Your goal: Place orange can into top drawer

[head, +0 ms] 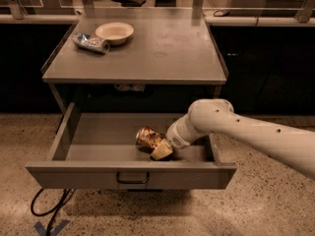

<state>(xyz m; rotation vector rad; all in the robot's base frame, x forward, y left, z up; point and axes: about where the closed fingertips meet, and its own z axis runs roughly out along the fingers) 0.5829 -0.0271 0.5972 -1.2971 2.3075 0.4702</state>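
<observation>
The top drawer [130, 175] is pulled wide open below the grey table. The orange can [147, 137], dented and orange-gold, is inside the drawer, right of its middle and low over the floor. My gripper [158, 145] reaches into the drawer from the right and is shut on the can. One pale fingertip [162, 153] shows just below and to the right of the can. The other finger is hidden behind the can. Whether the can touches the drawer floor I cannot tell.
On the table top [162, 53], a cream bowl [114, 32] and a silver-blue can [90, 43] lie at the back left. A black cable [49, 210] lies on the speckled floor under the drawer's left corner. Dark counters stand behind.
</observation>
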